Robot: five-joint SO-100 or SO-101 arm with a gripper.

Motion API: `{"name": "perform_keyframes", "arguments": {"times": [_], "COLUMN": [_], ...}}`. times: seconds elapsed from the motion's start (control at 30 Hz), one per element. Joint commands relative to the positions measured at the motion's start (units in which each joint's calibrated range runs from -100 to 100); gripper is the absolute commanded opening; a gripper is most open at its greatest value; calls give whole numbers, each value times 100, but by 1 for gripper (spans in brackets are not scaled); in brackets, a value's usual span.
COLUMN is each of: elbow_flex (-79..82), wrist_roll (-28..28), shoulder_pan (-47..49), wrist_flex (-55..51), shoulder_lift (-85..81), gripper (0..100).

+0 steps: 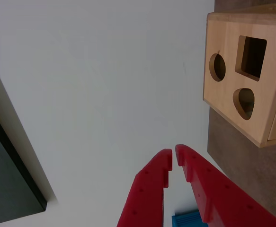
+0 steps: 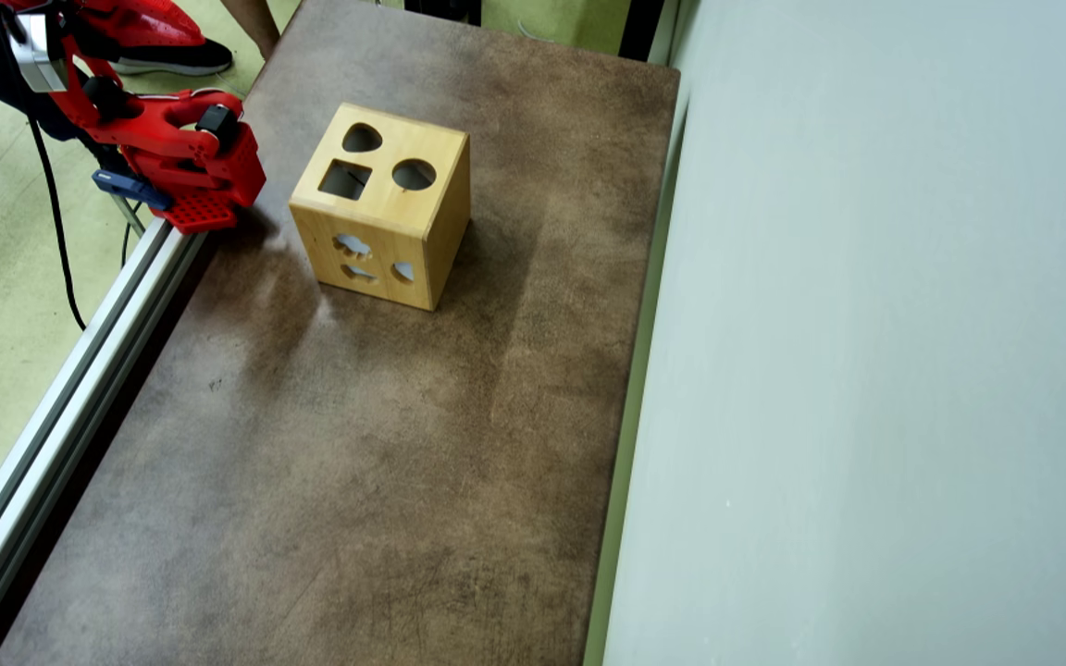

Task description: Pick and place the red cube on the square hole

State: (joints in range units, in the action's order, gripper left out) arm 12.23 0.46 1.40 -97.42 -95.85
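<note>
The red cube shows in neither view. The wooden box [image 2: 436,231] stands on the brown table, its top face bearing the square hole [image 2: 345,179], a round hole [image 2: 414,174] and a heart-like hole [image 2: 362,139]. In the wrist view the box [image 1: 227,45] is at the upper right, with the square hole [image 1: 251,57] facing the camera. My gripper [image 1: 173,159] rises from the bottom edge, its red fingertips almost touching and nothing between them, well short of the box. In the overhead view the red arm [image 2: 177,157] is folded at the table's top left corner.
A white wall [image 2: 866,324] runs along the table's right side and fills most of the wrist view [image 1: 104,85]. An aluminium rail [image 2: 61,388] borders the table [image 2: 357,444] on the left. A dark panel [image 1: 5,184] sits at the wrist view's lower left.
</note>
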Motion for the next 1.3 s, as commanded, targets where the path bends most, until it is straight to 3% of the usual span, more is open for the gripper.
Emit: {"name": "perform_keyframes", "arguments": {"times": [0.0, 1.27], "elbow_flex": [-7, -16], "wrist_roll": [0, -49], "shoulder_pan": [23, 23], "wrist_flex": [-49, -41], "shoulder_lift": [35, 35], "gripper": [2, 2]}}
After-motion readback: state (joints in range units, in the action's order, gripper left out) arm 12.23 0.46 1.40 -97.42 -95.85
